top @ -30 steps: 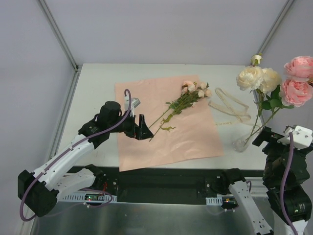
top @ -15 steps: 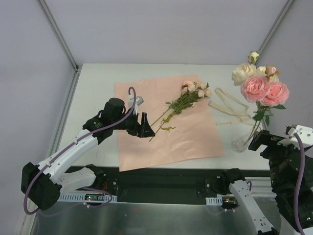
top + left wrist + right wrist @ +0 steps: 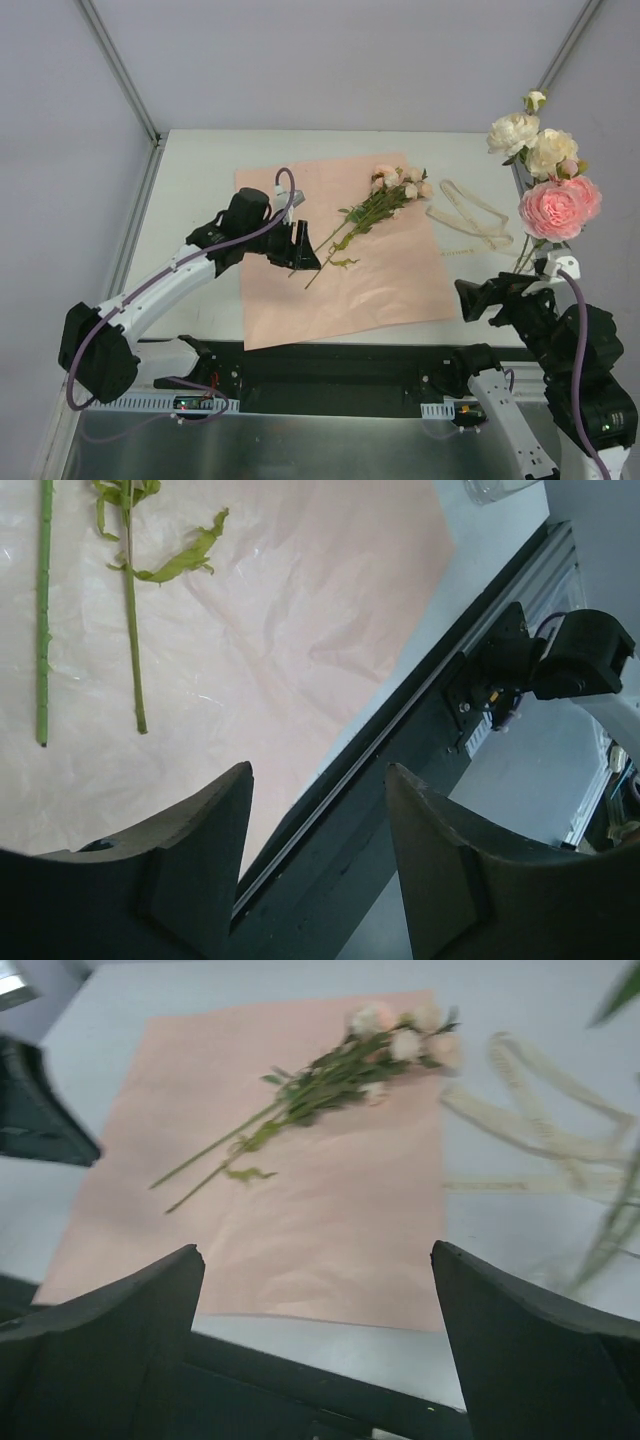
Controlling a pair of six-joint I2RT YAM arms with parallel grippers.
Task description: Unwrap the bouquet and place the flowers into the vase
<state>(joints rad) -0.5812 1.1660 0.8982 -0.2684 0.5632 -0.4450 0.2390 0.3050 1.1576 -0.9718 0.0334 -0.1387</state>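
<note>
The left arm stretches across the pink paper [image 3: 390, 280], with the left gripper [image 3: 305, 250] angled down just beside the stem ends, jaws apart and empty. The flowers [image 3: 385, 200] lie loose on the paper. The right arm sits folded at the near right edge, and the right gripper [image 3: 478, 298] is spread wide, holding nothing.

- Left arm [image 3: 160, 288]: white shells over the long links, black joint housings, black base block at the desk's [image 3: 200, 170] near edge.
- A purple cable [image 3: 284, 171] runs along it, looping up above the wrist.
- Left tool [image 3: 303, 250]: matte black, two broad wedge-shaped fingers [image 3: 200, 850] with curved inner faces.
- Right arm [image 3: 590, 350]: bulky black housings, a white cap at the wrist, its own purple cable.
- Right tool [image 3: 478, 300]: black, with thick blunt fingers [image 3: 110, 1330].
</note>
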